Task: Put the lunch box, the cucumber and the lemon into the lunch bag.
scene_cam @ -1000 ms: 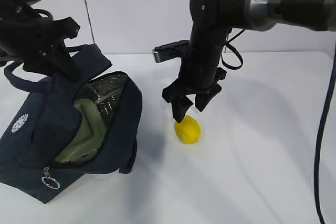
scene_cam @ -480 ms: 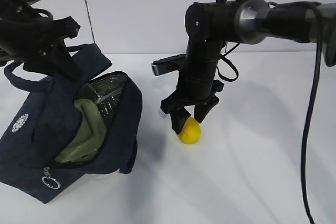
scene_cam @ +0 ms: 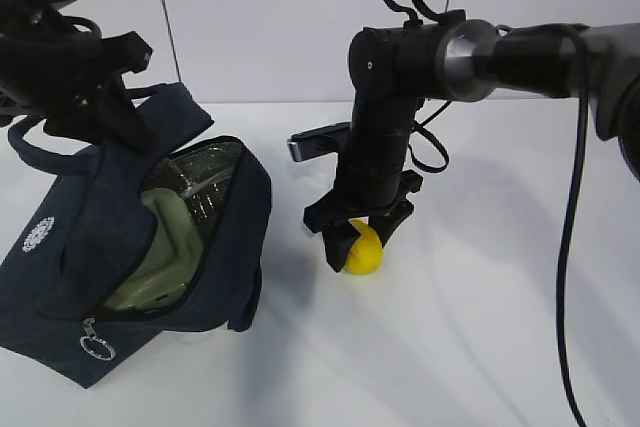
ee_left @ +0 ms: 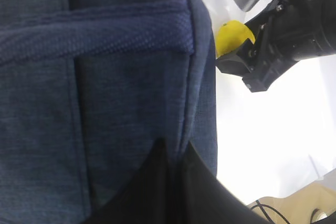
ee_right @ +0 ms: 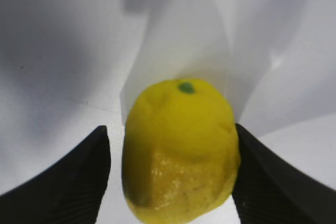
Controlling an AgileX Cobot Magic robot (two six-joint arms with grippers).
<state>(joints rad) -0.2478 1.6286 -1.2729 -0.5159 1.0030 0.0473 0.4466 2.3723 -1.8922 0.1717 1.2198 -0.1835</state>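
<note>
The navy lunch bag [scene_cam: 70, 277] lies tilted at the left, its mouth open and showing silver lining. The lunch box [scene_cam: 165, 247] with its pale green lid sits inside it. My left gripper [scene_cam: 130, 127] is shut on the bag's upper fabric and holds the mouth open; the left wrist view shows its jaws [ee_left: 176, 153] pinched on navy cloth [ee_left: 105, 93]. The lemon [scene_cam: 366, 257] lies on the white table. My right gripper [scene_cam: 358, 247] is open and straddles the lemon [ee_right: 178, 129], with one finger [ee_right: 79, 171] apart from it and the other touching. The cucumber is out of view.
The white table [scene_cam: 480, 327] stretches right and in front of the lemon. The bag's silver ring pull [scene_cam: 97, 349] and white emblem [scene_cam: 38, 234] face the front left. A pale wall stands behind. A wooden edge [ee_left: 294, 208] shows past the table.
My right gripper has dropped from just above the lemon until its fingers sit on either side of it. The left gripper and the bag have not moved.
</note>
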